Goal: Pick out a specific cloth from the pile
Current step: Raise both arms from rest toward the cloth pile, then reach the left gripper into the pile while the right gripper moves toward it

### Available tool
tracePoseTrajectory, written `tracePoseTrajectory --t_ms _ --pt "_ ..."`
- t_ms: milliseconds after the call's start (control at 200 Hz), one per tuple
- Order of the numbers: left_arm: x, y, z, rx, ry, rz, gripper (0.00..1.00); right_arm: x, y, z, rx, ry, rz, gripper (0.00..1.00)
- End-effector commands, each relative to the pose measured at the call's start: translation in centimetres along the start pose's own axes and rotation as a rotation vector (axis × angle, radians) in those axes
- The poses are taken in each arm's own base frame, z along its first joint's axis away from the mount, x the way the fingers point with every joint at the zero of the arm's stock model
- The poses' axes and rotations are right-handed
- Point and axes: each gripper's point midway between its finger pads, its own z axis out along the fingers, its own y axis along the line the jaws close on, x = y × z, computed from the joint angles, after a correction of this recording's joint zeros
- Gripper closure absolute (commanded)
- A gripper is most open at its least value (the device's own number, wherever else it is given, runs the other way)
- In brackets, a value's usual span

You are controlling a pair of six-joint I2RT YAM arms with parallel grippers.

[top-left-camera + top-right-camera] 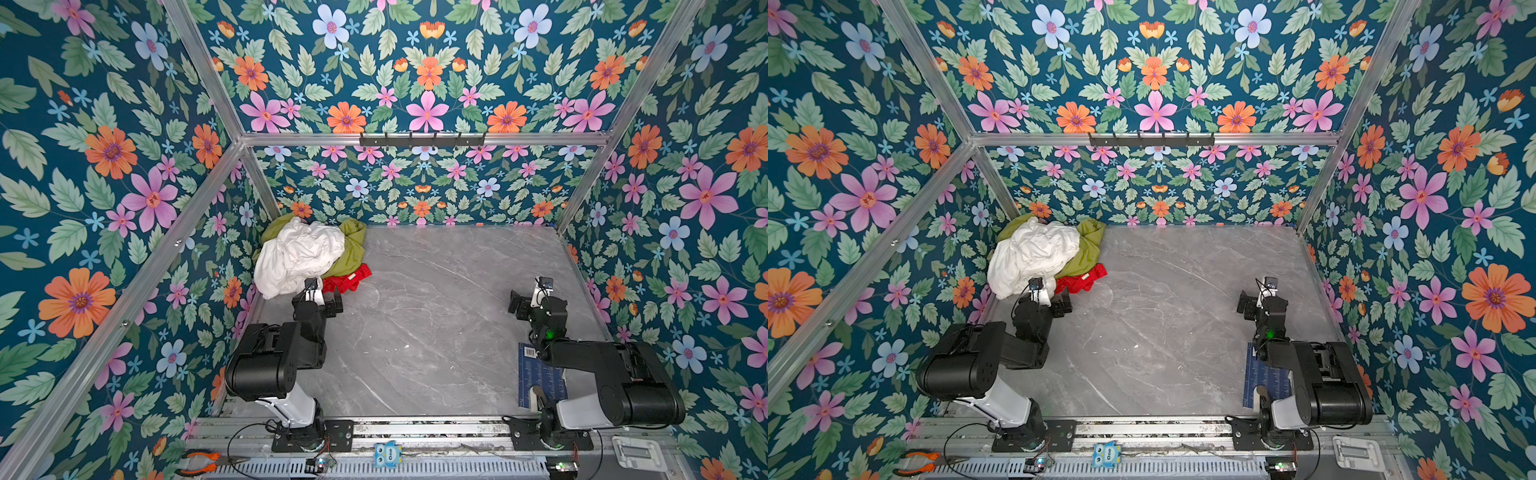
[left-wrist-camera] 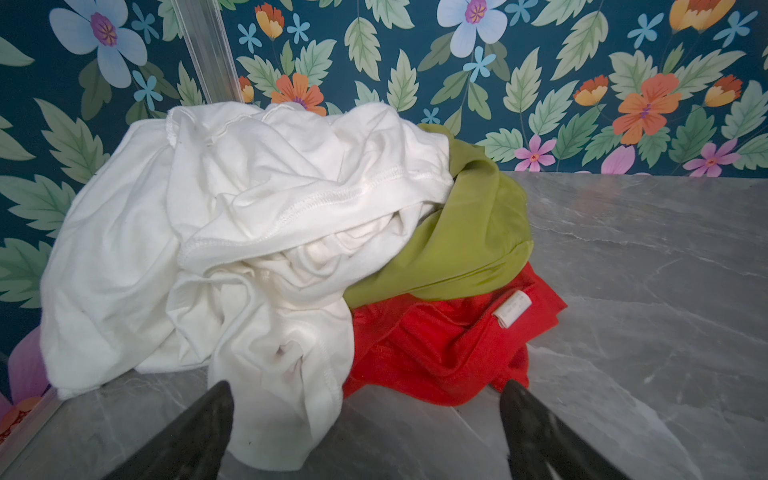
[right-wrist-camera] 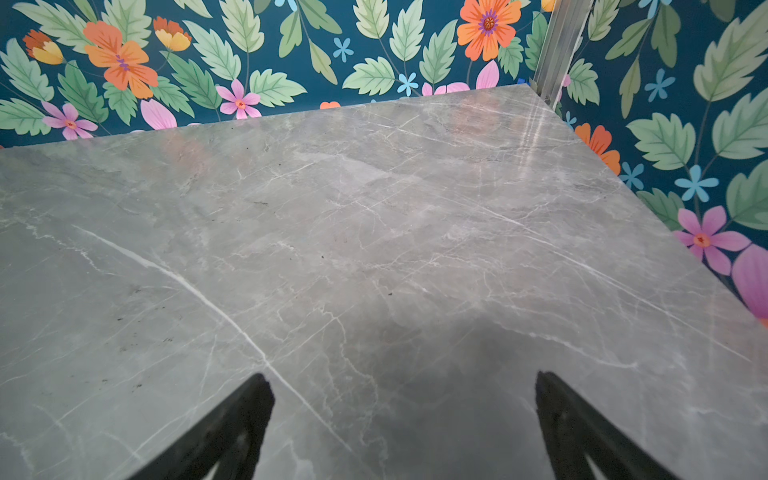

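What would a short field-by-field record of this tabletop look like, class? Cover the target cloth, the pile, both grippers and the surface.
target: red cloth, white label showing, partly under the olive-green fabric
pile: white fabric heaped over the olive-green fabric, in the far left corner
left gripper: open, empty, aimed at the pile's near edge
right gripper: open, empty, over bare table, away from the pile
table: grey, marble-patterned
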Motion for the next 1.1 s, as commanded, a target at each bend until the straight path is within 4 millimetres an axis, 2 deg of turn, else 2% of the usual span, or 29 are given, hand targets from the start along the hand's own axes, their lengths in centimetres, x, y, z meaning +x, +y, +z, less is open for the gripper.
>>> tracePoseTrajectory --t_ms 0,550,660,690,795,940,1095 --pt "-0.6 0.1 0.0 -0.004 -0.021 -0.003 0.0 -0.7 0.0 0.0 0.004 -0.025 0.004 0.01" --pt "-1.0 0.5 -0.5 -0.027 -0.043 -0.007 0.0 -0.7 -0.1 -0.1 0.008 -0.03 0.002 0.01" --pt "-2.2 2.2 -1.4 -0.116 -0.066 -0.045 0.0 -2.3 0.4 -0.8 0.013 -0.017 -0.023 0.01" --pt "-2.6 2.3 -1.6 -0.125 -0.067 -0.047 0.0 -3.3 0.5 -1.2 0.016 -0.009 -0.027 0.01" --pt "-4.2 2.5 -2.0 -0.136 -0.068 -0.047 0.0 -6.3 0.8 -2.9 0.012 -0.058 0.002 0.01" --pt "-6.8 2.5 -2.5 -0.135 -0.091 -0.136 0.0 -10.1 2.7 -5.0 -0.091 -0.101 0.053 0.01" --pt "-7.3 2.1 -1.7 -0.126 0.025 -0.253 0.0 -13.1 4.3 -7.1 -0.176 -0.056 0.235 0.01"
